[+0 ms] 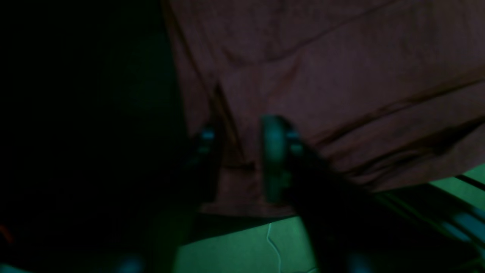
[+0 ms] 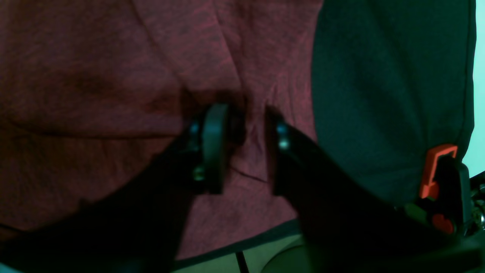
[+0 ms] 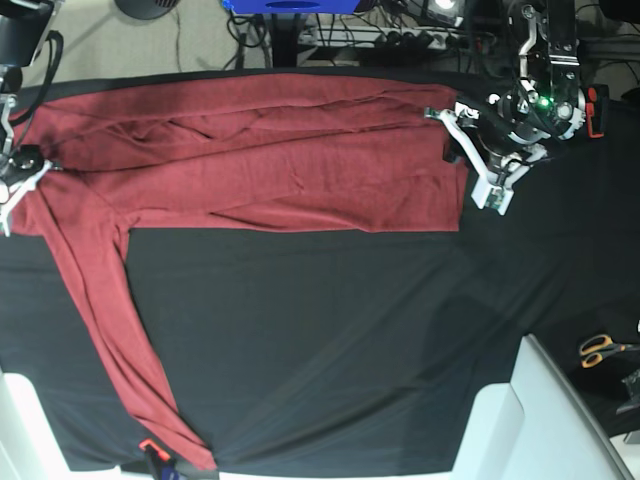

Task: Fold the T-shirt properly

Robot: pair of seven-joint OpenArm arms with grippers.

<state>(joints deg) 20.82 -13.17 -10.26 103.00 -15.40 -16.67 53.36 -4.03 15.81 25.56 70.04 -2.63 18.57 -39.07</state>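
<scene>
You see the T-shirt [image 3: 270,165] lying along the far part of the black worktop [image 3: 330,340], with one long sleeve running down to the near edge. Both the left gripper [image 1: 242,159] and the right gripper [image 2: 246,148] have their fingers spread, with shirt cloth showing between them. The left wrist view is very dark and blurred, so you cannot tell whether its fingers [image 1: 273,159] touch the cloth.

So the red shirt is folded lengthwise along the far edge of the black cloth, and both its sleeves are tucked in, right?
Not quite. The red shirt is folded along the far edge of the black cloth, but one long sleeve trails loose toward the near edge, as the base view shows.
</scene>
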